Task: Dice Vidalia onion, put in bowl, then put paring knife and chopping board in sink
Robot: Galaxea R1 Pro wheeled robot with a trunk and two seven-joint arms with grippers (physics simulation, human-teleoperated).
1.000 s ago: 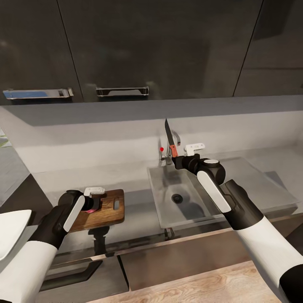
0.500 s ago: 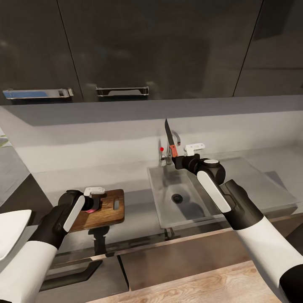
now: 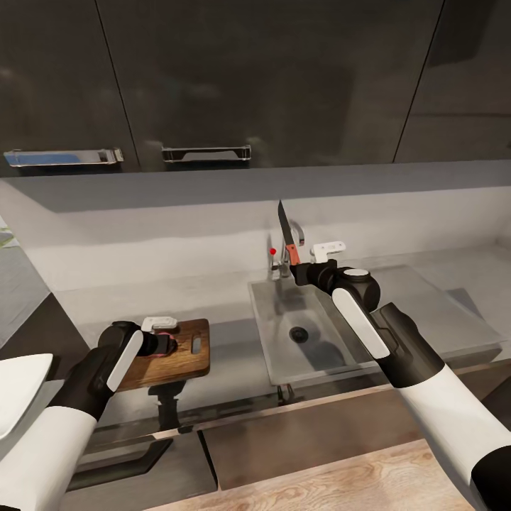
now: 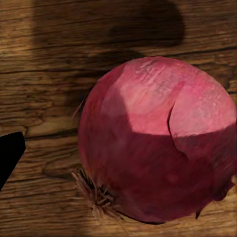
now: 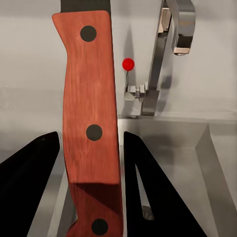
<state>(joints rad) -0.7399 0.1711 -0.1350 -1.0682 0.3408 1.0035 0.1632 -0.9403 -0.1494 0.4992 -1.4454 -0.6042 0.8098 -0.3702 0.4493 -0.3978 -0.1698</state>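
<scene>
The red-skinned onion (image 4: 158,143) lies on the dark brown chopping board (image 3: 191,355), and the wood grain of the board (image 4: 49,74) shows all around it. My left gripper (image 3: 165,345) hovers low over the board's left part, open, with one dark fingertip (image 4: 10,155) well clear of the onion. My right gripper (image 3: 301,270) is shut on the paring knife (image 3: 287,238), held upright above the back of the sink (image 3: 270,341) with the blade pointing up. The red handle (image 5: 91,123) sits between both fingers (image 5: 158,197).
The chrome tap (image 3: 294,234) with its red-tipped lever (image 3: 272,251) stands just behind the knife; tap (image 5: 168,49) and lever (image 5: 128,63) are close. The sink drain (image 3: 299,333) is bare. A white bowl (image 3: 21,390) sits at the lower left edge. Glossy black cabinets (image 3: 248,78) hang overhead.
My left gripper has shifted slightly to the right over the board, and the pink onion that showed under it is now mostly covered. The right arm and knife have not moved.
</scene>
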